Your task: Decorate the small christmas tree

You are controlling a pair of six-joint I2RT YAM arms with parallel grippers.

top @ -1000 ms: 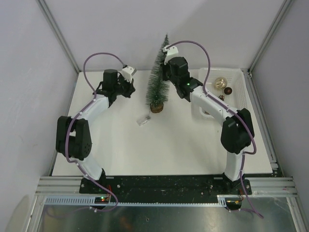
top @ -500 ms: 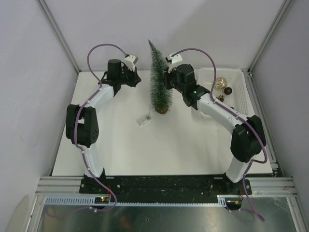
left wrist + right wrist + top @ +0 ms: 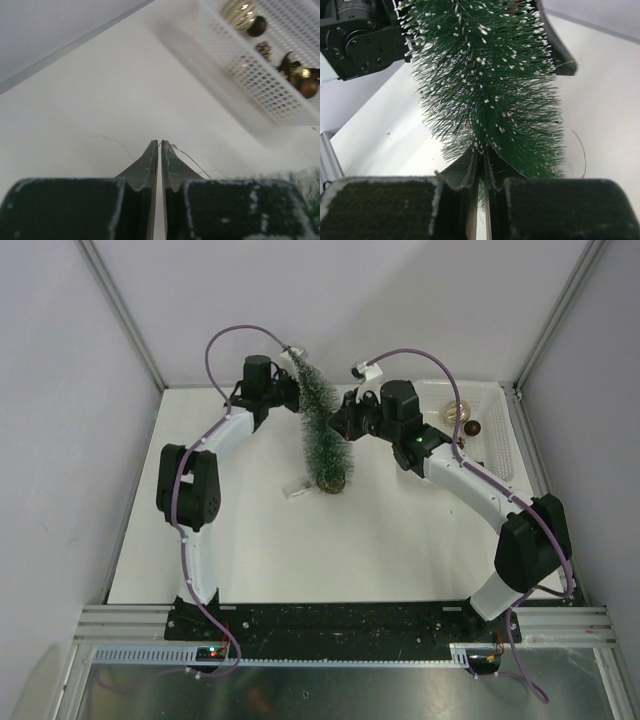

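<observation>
The small christmas tree (image 3: 324,425) stands on the white table, its tan disc base (image 3: 333,483) down and its top leaning a little left. My right gripper (image 3: 341,426) is shut on its middle; in the right wrist view the jaws (image 3: 481,150) pinch the frosted green bristles (image 3: 485,75). My left gripper (image 3: 293,382) is at the tree's top on the left side. In the left wrist view it (image 3: 160,144) is shut, and a thin gold thread (image 3: 187,157) comes out of the tips. What hangs on the thread is hidden.
A white mesh basket (image 3: 500,445) sits at the back right with a gold ball (image 3: 456,410) and a dark ball (image 3: 472,427); it also shows in the left wrist view (image 3: 260,80). A small white tag (image 3: 296,491) lies left of the tree base. Grey walls close in.
The left gripper has swung right and now sits against the tree's top. The right gripper has moved nearer with the tree, whose base has shifted toward the near side.
</observation>
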